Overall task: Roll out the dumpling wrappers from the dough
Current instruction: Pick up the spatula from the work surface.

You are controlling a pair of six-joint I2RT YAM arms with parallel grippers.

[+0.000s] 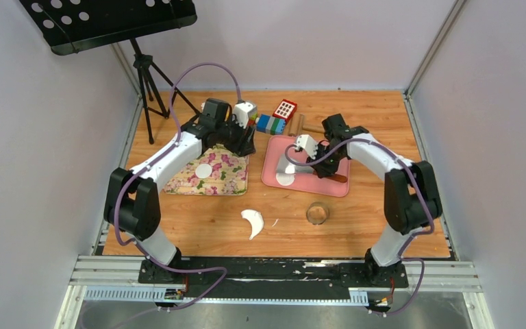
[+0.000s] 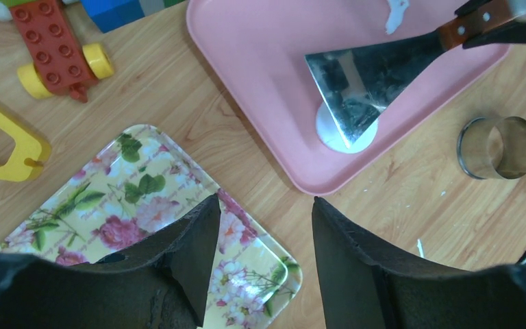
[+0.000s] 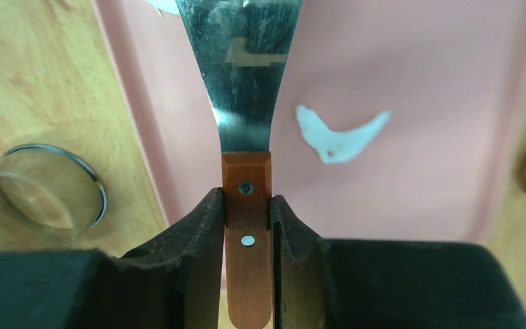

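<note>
Round dumpling wrapper [image 1: 285, 179] on the pink tray [image 1: 315, 186], partly under the scraper [image 2: 363, 75] blade, scraper's wooden handle clamped in the right gripper [image 3: 246, 219], second wrapper [image 1: 204, 170] on the floral tray [image 2: 130, 199] beneath the left gripper [image 2: 264, 226], jaws apart and empty, dough crescent [image 1: 253, 221] on the table near the metal ring [image 1: 317, 214]

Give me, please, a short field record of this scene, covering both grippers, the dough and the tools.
left gripper: open, empty, above floral tray
right gripper: shut on scraper by its wooden handle
scraper blade: tip over a wrapper on pink tray
second wrapper: on floral tray
dough scrap: crescent on table
ring: on table, beside pink tray
</note>
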